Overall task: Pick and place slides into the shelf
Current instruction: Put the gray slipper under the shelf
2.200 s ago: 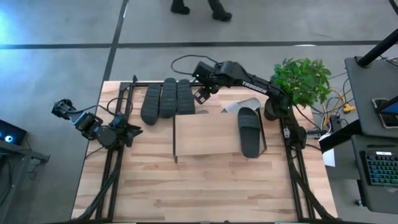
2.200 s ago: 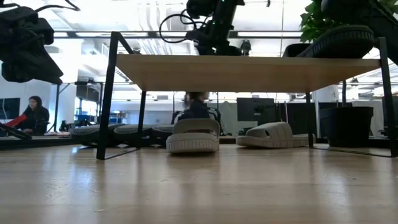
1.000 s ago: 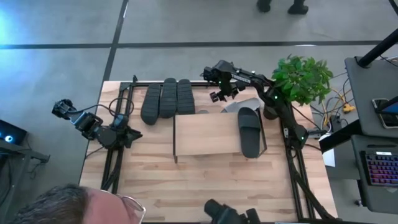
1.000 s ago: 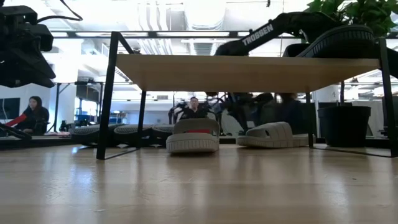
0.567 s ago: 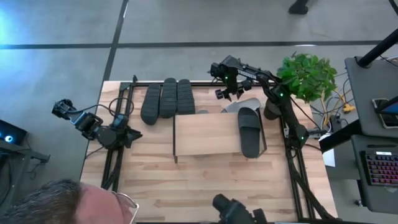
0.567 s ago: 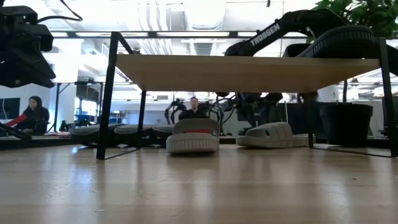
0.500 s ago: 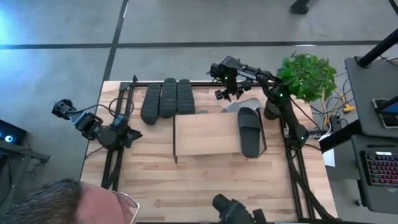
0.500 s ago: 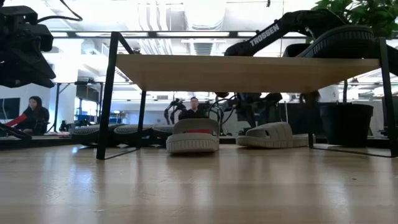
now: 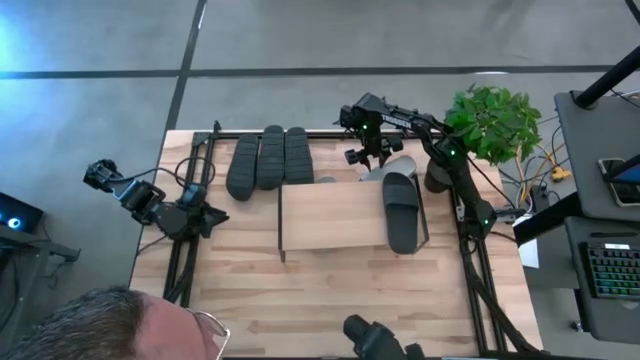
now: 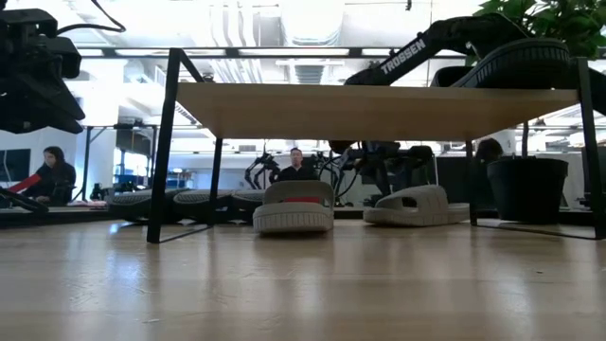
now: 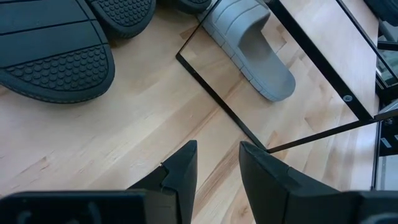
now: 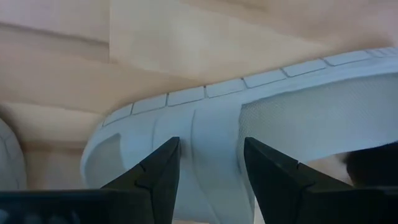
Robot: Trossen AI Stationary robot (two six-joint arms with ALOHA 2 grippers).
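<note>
Lowered since a moment ago, the right pincer [image 9: 372, 158] hangs open over a light grey slide [image 12: 261, 124] behind the shelf [image 9: 330, 215]. "TROSSEN" reads on its arm. Left pincer [image 11: 217, 163] waits, parted, at the desk's [image 9: 330, 290] left, unchanged.

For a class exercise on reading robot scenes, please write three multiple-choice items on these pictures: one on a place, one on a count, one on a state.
1. Where does the black slide lie?
A. On the shelf's top board
B. On the floor
C. Beside the left arm

2. How many dark slides lie sole-up in a row left of the shelf?
A. One
B. Three
C. Five

3. How does the right tool stand?
A. Shut on a black slide
B. Open over the light grey slide
C. Parked off the table

Answers:
1 A, it rests on the board's right end in the high view.
2 B, three dark slides lie side by side.
3 B, the right wrist view shows spread fingers above the light grey slide.
</note>
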